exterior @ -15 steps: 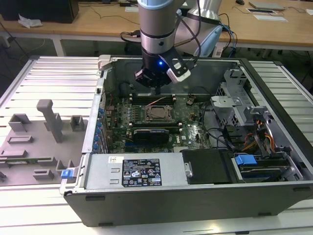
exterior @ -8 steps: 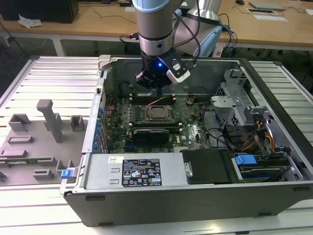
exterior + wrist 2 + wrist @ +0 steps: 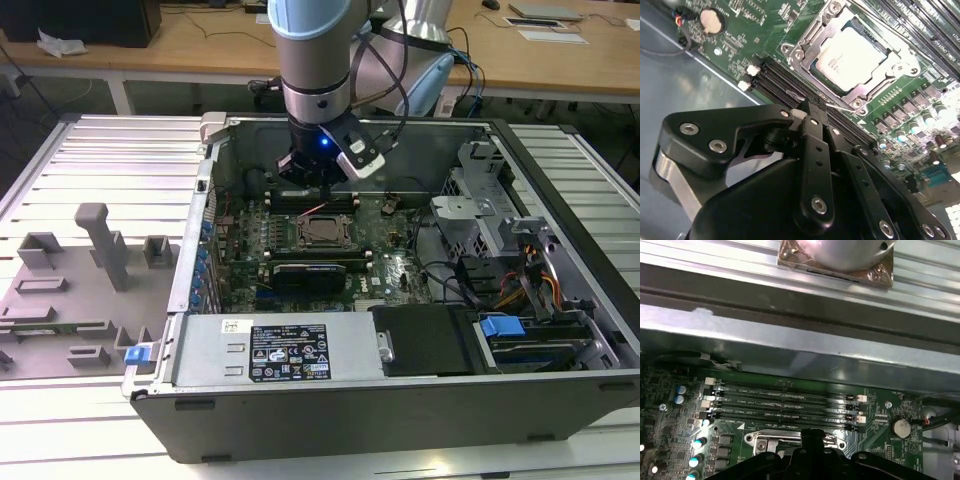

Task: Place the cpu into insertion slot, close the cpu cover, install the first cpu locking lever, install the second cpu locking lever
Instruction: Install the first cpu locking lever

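Inside the case, the cpu lies in the insertion slot under the lowered cpu cover. The gripper's fingers are narrow and empty. Whether the 2 levers are latched is unclear.

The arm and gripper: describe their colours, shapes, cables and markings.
The arm is a silver-grey tube with pale blue joint caps; its black wrist carries a small blue light, and dark cables loop beside it. The gripper is black jointed bars studded with silver screws.
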Motion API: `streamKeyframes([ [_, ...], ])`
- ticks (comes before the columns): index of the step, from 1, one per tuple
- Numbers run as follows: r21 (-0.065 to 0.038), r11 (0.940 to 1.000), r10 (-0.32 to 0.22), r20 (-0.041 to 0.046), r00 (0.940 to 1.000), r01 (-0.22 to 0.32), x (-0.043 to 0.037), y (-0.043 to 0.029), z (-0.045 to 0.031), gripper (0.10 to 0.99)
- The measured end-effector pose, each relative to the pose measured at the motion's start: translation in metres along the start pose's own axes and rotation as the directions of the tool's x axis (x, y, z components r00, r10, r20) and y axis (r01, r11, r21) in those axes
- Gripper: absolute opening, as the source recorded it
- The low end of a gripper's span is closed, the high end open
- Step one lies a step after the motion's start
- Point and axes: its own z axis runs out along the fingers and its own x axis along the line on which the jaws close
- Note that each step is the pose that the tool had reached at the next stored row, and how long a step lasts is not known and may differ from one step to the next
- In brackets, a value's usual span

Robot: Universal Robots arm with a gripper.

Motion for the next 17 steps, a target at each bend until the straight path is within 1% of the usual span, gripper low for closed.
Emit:
streamKeyframes([
  [2, 0.005, 0.9995, 0.032, 0.0061, 0.9995, -0.032, 0.0004, 0.0002, 0.0030, 0.106],
  [5, 0.008, 0.9987, 0.051, 0.0100, 0.9987, -0.051, 0.0005, 0.0021, 0.0054, 0.106],
  [6, 0.010, 0.9981, 0.060, 0.0119, 0.9981, -0.060, 0.0005, 0.0041, 0.0069, 0.106],
  [11, 0.013, 0.9965, 0.082, 0.0164, 0.9965, -0.082, 0.0007, 0.0077, 0.0111, 0.106],
  [14, 0.015, 0.9954, 0.094, 0.0189, 0.9954, -0.095, 0.0008, 0.0079, 0.0140, 0.106],
  [17, 0.018, 0.9941, 0.107, 0.0213, 0.9941, -0.107, 0.0005, 0.0076, 0.0153, 0.106],
])
